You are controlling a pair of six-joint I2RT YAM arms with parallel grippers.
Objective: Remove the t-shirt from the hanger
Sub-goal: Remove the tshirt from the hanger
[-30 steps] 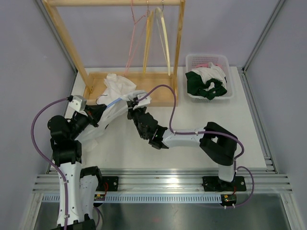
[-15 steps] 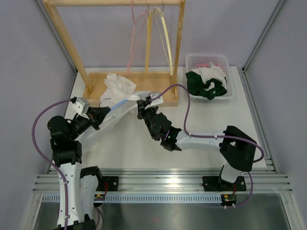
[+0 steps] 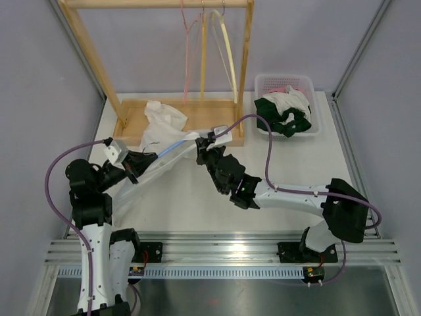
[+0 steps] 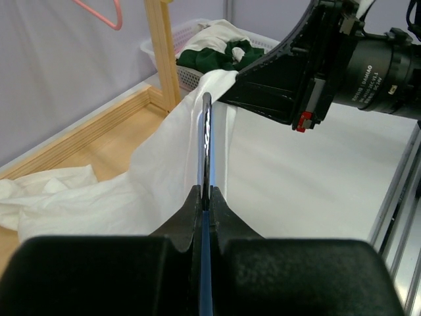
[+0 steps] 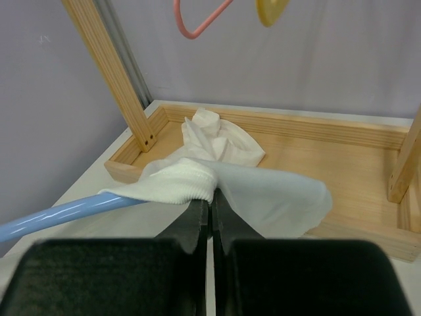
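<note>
Both arms meet over the left half of the worktop [image 3: 191,204], seen from my remote station. The left pincer [image 3: 138,161] is clenched on the thin blue hanger [image 3: 170,149]; in its wrist view the bar runs straight out from between the closed fingers. The right pincer [image 3: 206,141] is clamped on a fold of the white t-shirt [image 3: 160,120] at the hanger's far end, and its own camera shows the cloth pinched between the two black fingers [image 5: 194,220], with the blue bar coming out of the fabric to the left.

The t-shirt lies partly on the hanger. One end sits bunched on the floor of the wooden rack [image 3: 90,58], and the rest drapes along the bar between the two pincers, above the worktop.

A pink hanger [image 3: 187,62] and a cream hanger [image 3: 228,56] hang from the rack's top rail. To the right of the rack, a white basket [image 3: 258,89] holds green and white clothes, well apart from both arms.
</note>
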